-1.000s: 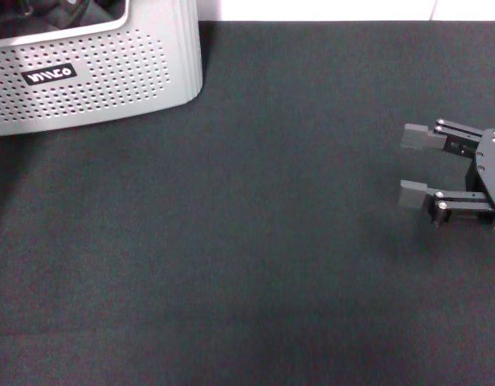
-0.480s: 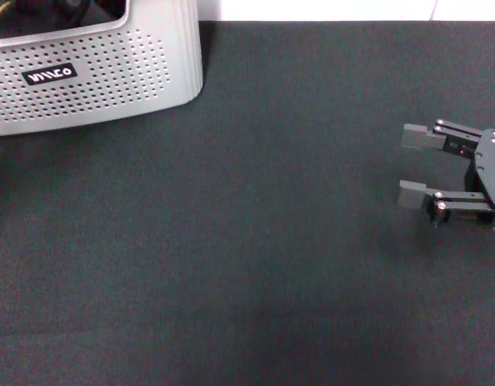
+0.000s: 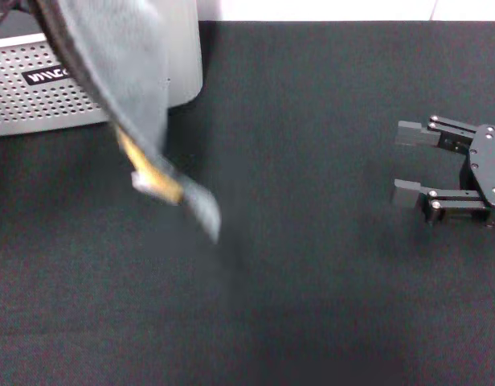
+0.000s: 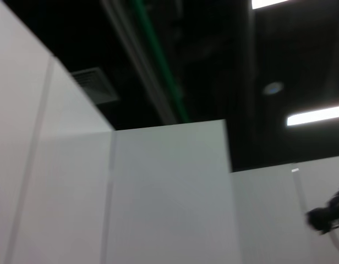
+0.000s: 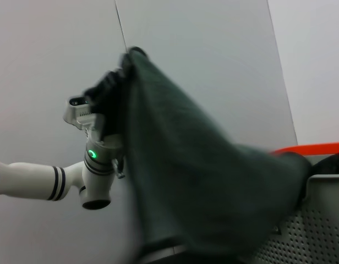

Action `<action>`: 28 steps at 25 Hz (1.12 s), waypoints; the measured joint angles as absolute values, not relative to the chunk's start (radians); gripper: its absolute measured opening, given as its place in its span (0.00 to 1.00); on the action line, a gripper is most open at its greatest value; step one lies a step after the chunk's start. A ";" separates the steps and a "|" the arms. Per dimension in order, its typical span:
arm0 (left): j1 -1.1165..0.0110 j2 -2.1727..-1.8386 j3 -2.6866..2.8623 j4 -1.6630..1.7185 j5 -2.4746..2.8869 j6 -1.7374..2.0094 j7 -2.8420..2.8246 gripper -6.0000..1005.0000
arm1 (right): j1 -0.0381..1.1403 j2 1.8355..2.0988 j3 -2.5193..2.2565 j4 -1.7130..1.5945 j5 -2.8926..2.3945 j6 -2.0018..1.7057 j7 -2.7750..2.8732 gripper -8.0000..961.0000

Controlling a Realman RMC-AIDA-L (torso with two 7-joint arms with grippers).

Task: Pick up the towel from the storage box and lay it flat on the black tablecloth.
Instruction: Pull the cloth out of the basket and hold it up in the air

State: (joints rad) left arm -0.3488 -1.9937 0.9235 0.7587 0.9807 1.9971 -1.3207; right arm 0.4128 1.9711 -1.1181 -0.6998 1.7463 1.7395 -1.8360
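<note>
The towel hangs from above the picture's upper left, grey-green face out, and covers part of the storage box. Its lower tip shows some yellow-orange and dangles just above the black tablecloth. In the right wrist view my left gripper is raised high, shut on the towel's top edge, and the cloth drapes down toward the storage box. My right gripper hovers low over the tablecloth at the right, open and holding nothing. The left wrist view shows walls, ceiling and a dark blurred object at the lower right edge.
The light grey perforated box stands at the far left corner of the cloth, with its black label partly covered. The table's white far edge runs along the top. Black cloth spans the middle and the front.
The towel has come up out of the box and now hangs in front of it, swinging toward the middle. My right gripper has shifted slightly.
</note>
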 joint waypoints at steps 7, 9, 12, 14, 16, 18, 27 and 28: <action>-0.332 -1.983 1.033 0.889 0.904 2.034 -1.415 0.02 | 0.415 1.972 -1.122 -0.704 1.746 1.740 -1.836 0.90; -0.328 -1.980 1.063 0.920 0.877 2.035 -1.415 0.02 | 0.415 1.972 -1.121 -0.700 1.746 1.740 -1.837 0.90; -0.328 -1.984 1.063 0.928 0.858 2.034 -1.414 0.02 | 0.416 1.974 -1.122 -0.701 1.746 1.741 -1.838 0.90; -0.331 -1.987 1.059 0.914 0.853 2.032 -1.413 0.02 | 0.416 1.979 -1.125 -0.707 1.746 1.746 -1.838 0.90; -0.337 -1.986 1.063 0.905 0.855 2.032 -1.414 0.02 | 0.419 1.982 -1.125 -0.710 1.746 1.750 -1.838 0.90; -0.340 -1.986 1.068 0.903 0.868 2.032 -1.415 0.02 | 0.429 1.985 -1.126 -0.710 1.745 1.753 -1.839 0.90; -0.355 -1.983 1.073 0.902 0.920 2.034 -1.409 0.02 | 0.474 1.988 -1.136 -0.705 1.741 1.754 -1.861 0.90; -0.358 -1.982 1.073 0.902 0.926 2.034 -1.408 0.02 | 0.484 1.993 -1.139 -0.702 1.737 1.748 -1.873 0.90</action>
State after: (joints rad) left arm -0.3582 -1.9822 1.0731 0.9020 0.9263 2.0336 -1.4083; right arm 0.4836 1.9928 -1.1394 -0.7017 1.7374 1.7485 -1.8735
